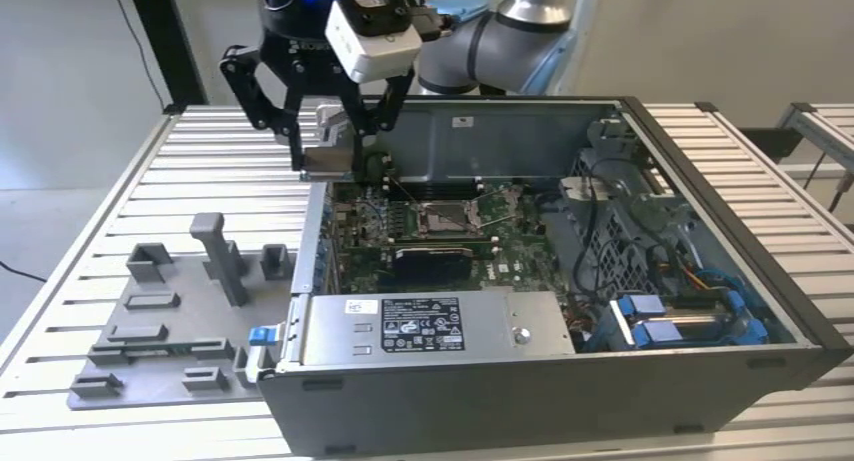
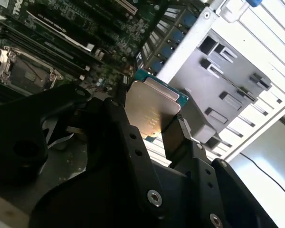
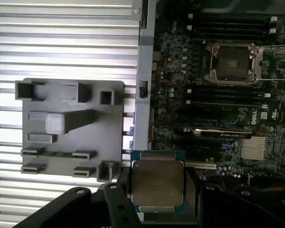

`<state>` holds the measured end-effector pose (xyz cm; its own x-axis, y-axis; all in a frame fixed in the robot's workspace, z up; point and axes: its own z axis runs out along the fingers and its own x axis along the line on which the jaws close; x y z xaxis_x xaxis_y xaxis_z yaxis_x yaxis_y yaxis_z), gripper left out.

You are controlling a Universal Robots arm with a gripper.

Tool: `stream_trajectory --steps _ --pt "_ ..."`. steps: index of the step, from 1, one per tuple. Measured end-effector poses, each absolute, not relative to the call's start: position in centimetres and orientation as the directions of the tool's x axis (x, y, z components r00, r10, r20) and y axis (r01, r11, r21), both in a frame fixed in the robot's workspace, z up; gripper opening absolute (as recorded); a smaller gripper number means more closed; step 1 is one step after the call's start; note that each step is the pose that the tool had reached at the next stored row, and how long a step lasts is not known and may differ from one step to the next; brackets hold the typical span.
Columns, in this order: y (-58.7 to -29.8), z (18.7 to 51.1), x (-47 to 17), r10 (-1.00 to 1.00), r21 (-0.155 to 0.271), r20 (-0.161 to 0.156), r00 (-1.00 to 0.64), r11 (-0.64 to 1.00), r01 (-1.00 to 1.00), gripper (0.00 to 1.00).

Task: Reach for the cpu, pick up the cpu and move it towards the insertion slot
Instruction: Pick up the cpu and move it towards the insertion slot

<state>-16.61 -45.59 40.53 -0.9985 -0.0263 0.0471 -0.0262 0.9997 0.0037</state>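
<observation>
Pincer [image 3: 156,190] pinches the cpu [image 3: 157,183] flat, metal top facing both wrist cameras.

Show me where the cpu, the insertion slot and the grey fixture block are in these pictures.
cpu [image 3: 157,184], first wrist view: centre of its silvery metal top.
insertion slot [image 3: 232,62], first wrist view: dull centre within the metal frame.
grey fixture block [image 1: 140,353], exterior view: flat base.
</observation>
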Motion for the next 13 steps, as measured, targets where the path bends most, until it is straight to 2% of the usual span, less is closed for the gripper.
stream_trajectory --steps 13 --pt "-45.6 40.5 -11.5 -0.026 0.004 0.06 -0.998 1.0 -0.026 0.0"
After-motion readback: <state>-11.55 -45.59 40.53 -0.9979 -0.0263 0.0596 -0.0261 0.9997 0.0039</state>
